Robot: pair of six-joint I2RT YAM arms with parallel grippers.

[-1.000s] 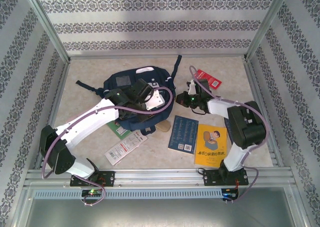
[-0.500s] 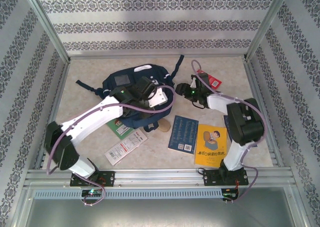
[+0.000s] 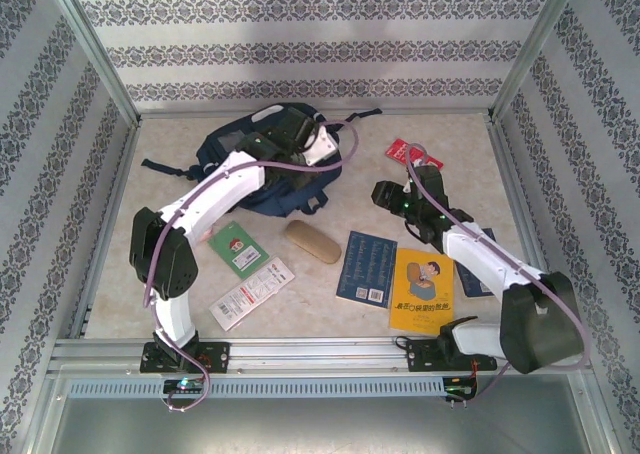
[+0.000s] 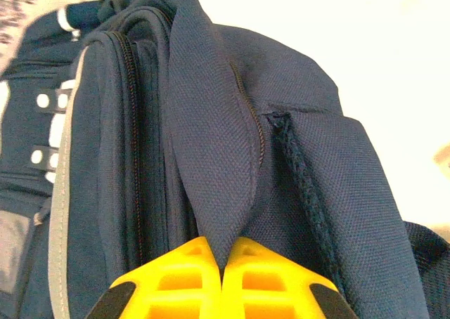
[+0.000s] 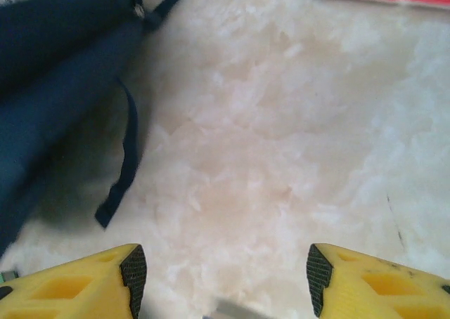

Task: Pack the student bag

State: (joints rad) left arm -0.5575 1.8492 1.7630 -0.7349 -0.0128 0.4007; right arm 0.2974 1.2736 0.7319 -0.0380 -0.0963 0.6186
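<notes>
The student bag [image 3: 255, 164], a navy-blue backpack, lies at the back left of the table. My left gripper [image 3: 303, 142] is over its right end. In the left wrist view that gripper [image 4: 223, 252] is shut on a fold of the bag's navy fabric [image 4: 211, 136], with zips and a grey edge to the left. My right gripper [image 3: 398, 192] hovers to the right of the bag, apart from it. In the right wrist view it [image 5: 226, 270] stands open over bare table, with the bag [image 5: 49, 66] and a loose strap [image 5: 125, 157] at the left.
Nearer the front lie a green book [image 3: 236, 249], a white leaflet [image 3: 252, 292], a tan case [image 3: 312, 240], a blue book [image 3: 368, 267] and a yellow book [image 3: 422, 290]. A red book [image 3: 410, 152] lies behind my right gripper. Patterned walls enclose the table.
My left arm has dragged the bag toward the back wall, uncovering the green book and tan case. My right gripper has opened and drawn away from the bag, its arm swinging right.
</notes>
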